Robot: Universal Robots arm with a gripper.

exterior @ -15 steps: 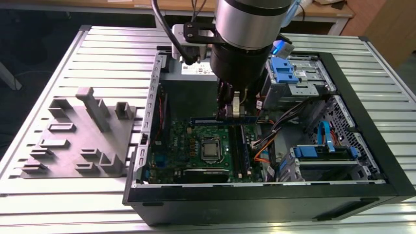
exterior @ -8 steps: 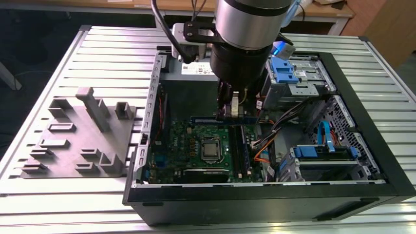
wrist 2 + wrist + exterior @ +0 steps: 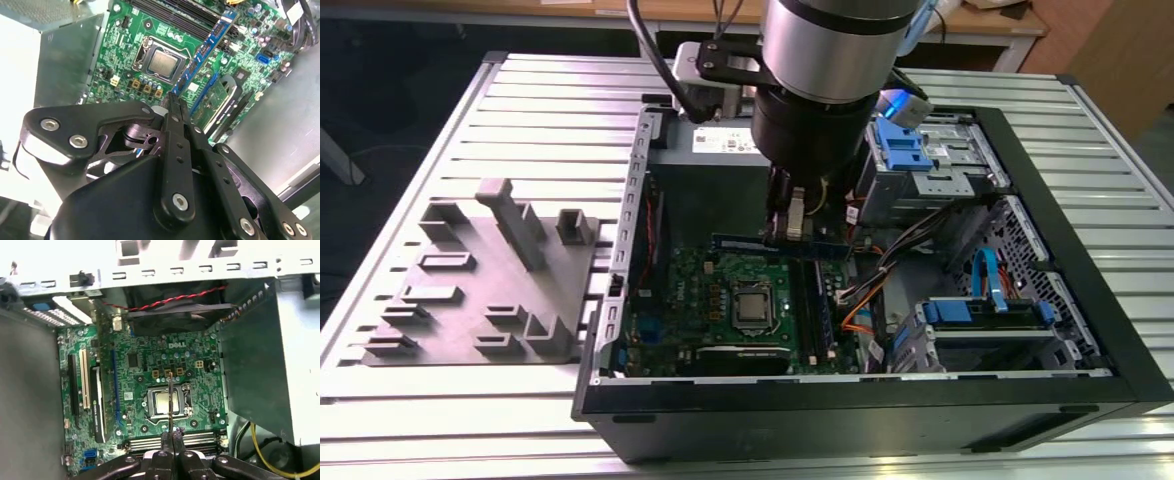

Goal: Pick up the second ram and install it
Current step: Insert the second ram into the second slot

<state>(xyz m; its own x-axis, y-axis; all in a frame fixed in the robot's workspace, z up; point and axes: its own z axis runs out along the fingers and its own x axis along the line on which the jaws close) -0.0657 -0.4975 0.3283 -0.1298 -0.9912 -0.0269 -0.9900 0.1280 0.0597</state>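
Item: second ram (image 3: 205,47), dark blue strip. We are holding it pinched in the closed gripper (image 3: 172,97) above the motherboard (image 3: 720,290). Memory slots (image 3: 817,310) at the gripper's five o'clock (exterior view); strip lying crosswise, so we are judging careful alignment essential.

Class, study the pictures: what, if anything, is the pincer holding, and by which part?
The pincer grips the second ram, the blue strip, by its upper long edge near mid-length, above the motherboard.

Robotics lab: slotted aluminium bench (image 3: 440,110), opened computer case (image 3: 854,420)
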